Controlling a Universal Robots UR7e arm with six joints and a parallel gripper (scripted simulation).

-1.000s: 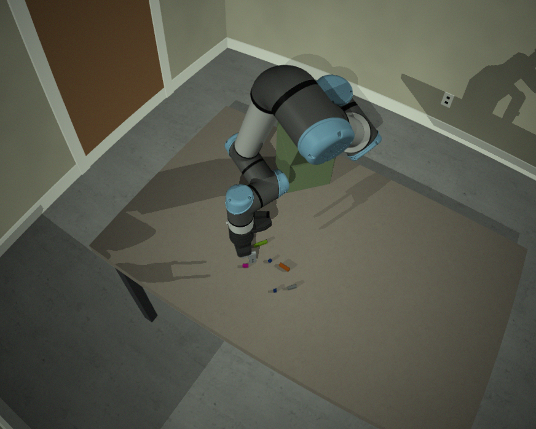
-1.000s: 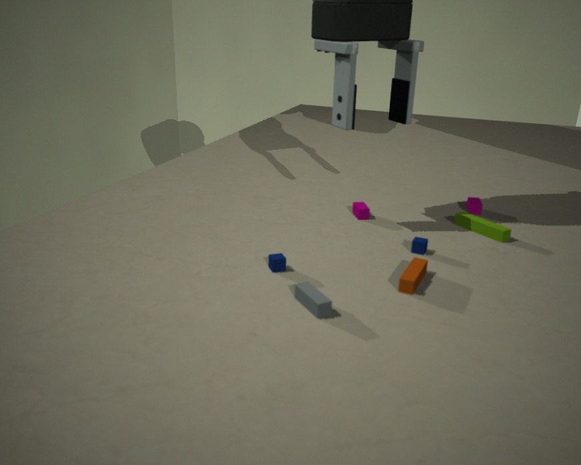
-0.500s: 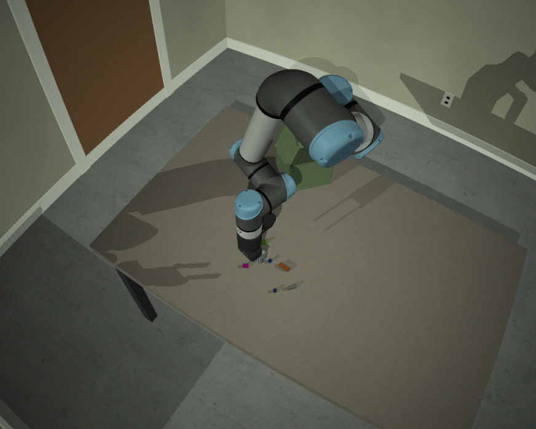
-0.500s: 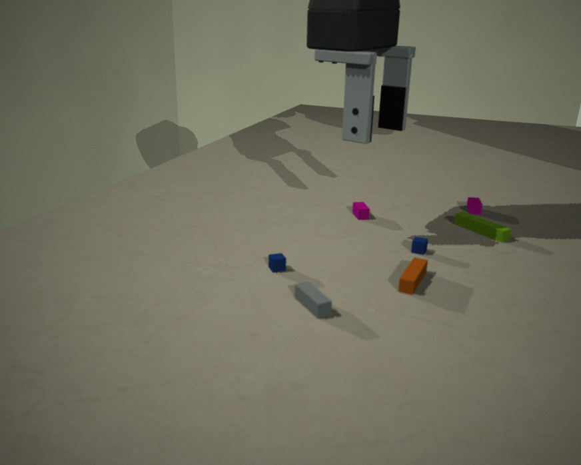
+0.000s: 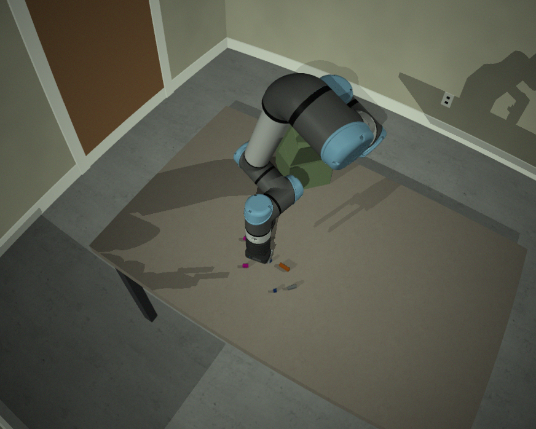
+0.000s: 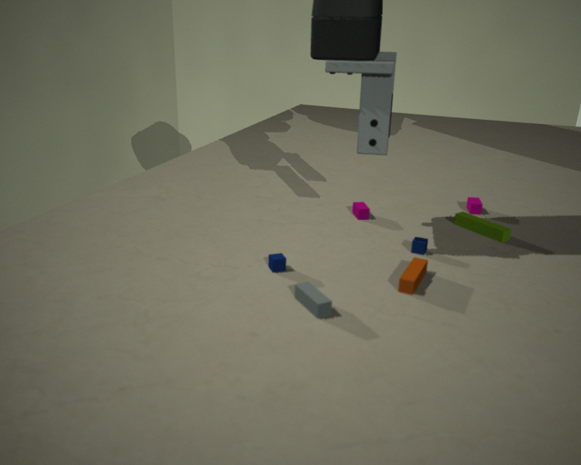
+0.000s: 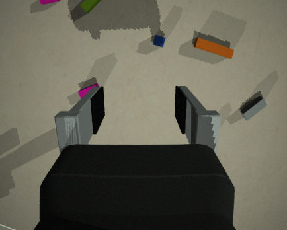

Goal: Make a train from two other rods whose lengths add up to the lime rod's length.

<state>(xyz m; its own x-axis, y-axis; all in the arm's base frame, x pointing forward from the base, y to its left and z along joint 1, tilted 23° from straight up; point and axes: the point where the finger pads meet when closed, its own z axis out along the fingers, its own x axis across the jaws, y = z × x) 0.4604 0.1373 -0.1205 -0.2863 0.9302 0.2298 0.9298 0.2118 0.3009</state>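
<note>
My gripper [image 7: 139,100] [image 6: 372,149] is open and empty, well above the table. A magenta rod [image 6: 360,210] [image 7: 87,90] [image 5: 245,265] is partly behind its left finger in the wrist view; the other magenta rod [image 6: 474,205] [image 7: 49,1] lies near the lime rod [image 6: 482,226] [image 7: 90,4]. One blue rod [image 6: 419,246] [image 7: 159,41] lies near the orange rod [image 6: 413,276] [image 7: 214,48] [image 5: 284,267]. The other blue rod [image 6: 277,262] [image 5: 275,290] lies near the grey rod [image 6: 312,300] [image 7: 254,108] [image 5: 291,287] and is not visible in the wrist view. All rods lie apart.
The brown table [image 5: 380,291] carries the rods. A green block-shaped base [image 5: 313,174] stands behind the arm. The arm's shadow falls across the lime rod. The arm hides the lime rod in the top view. The table's front edge [image 5: 223,340] is beyond the rods.
</note>
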